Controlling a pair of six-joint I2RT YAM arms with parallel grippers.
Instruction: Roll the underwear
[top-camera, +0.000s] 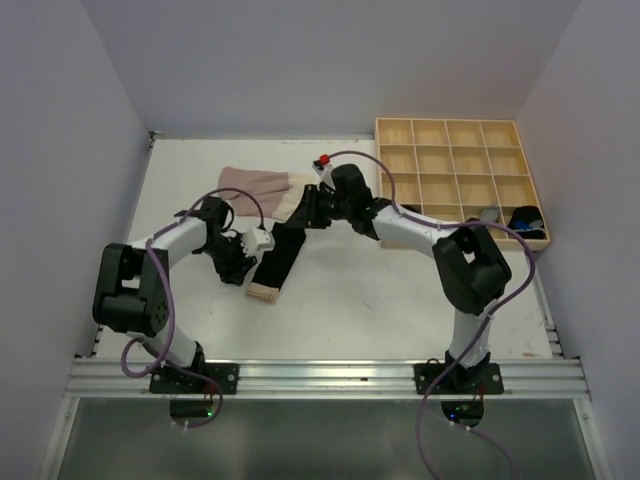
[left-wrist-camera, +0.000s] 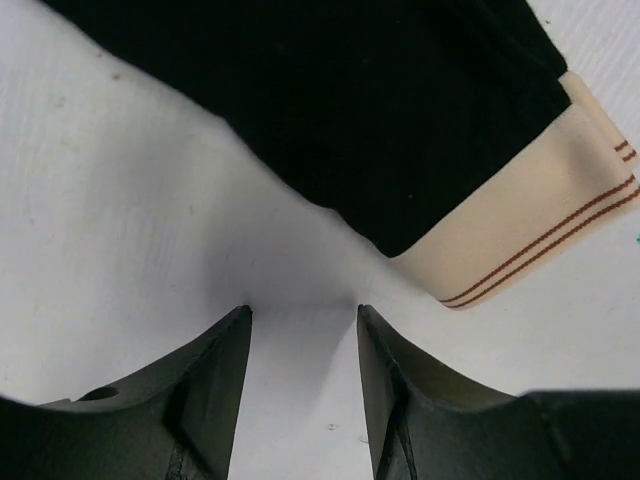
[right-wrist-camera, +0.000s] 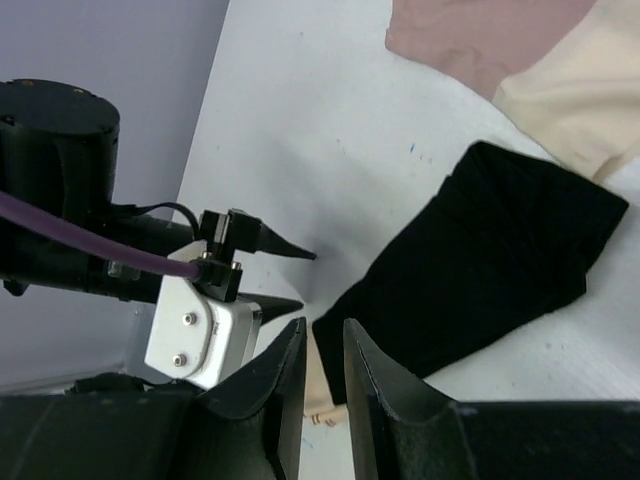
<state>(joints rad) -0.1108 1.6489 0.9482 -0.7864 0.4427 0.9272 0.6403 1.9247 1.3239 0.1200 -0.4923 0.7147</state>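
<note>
The black underwear (top-camera: 280, 256) lies folded into a long strip on the white table, its beige banded end (top-camera: 265, 292) toward the front. In the left wrist view the black cloth (left-wrist-camera: 380, 110) and the beige end with brown stripes (left-wrist-camera: 520, 220) lie just beyond the fingertips. My left gripper (top-camera: 250, 262) (left-wrist-camera: 304, 312) is open and empty, low over bare table at the strip's left edge. My right gripper (top-camera: 303, 212) (right-wrist-camera: 323, 330) hovers above the strip's far end, jaws narrowly open and empty. The black strip (right-wrist-camera: 480, 260) and the left gripper (right-wrist-camera: 285, 275) show below it. Pale beige-pink garments (top-camera: 255, 188) (right-wrist-camera: 500, 40) lie behind.
A light wooden tray of square compartments (top-camera: 460, 128) stands at the back right. A grey garment (top-camera: 489, 214) and a dark one (top-camera: 526, 217) sit in its front compartments. A small red object (top-camera: 324, 160) sits on my right arm's wrist. Walls close in on the left, the right and behind.
</note>
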